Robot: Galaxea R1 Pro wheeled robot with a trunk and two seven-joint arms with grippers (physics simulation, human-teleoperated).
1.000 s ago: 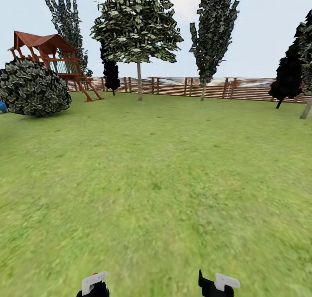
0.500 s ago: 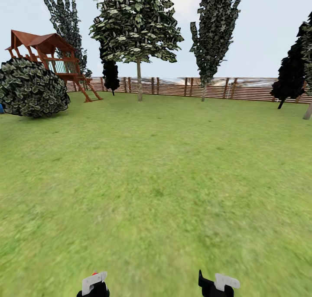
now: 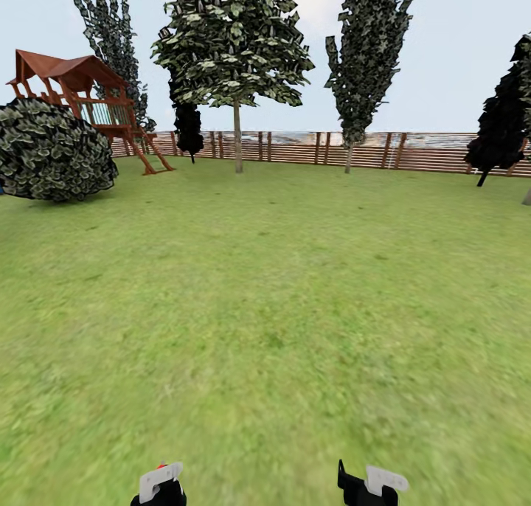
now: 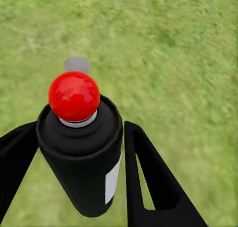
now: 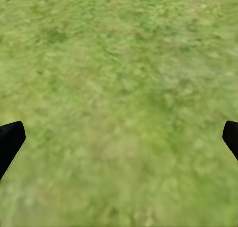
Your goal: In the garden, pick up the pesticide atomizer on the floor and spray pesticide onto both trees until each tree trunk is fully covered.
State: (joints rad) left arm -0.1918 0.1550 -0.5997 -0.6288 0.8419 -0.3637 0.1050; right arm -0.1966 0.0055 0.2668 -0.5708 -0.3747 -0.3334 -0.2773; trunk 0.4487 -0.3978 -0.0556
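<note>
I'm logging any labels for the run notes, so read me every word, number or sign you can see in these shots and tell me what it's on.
None: no readable text in any view.
The black can with a red ball top, held between the left gripper's fingers, has a white patch on its side, but it shows no lettering.
The fence and the playhouse carry no signs.

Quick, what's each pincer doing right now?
Left pincer: closed on the black canister with a red ball top.
Right pincer: open, empty, over the green grass lawn.

open lawn (image 3: 280, 285) ahead, bush (image 3: 55, 152) far left
</note>
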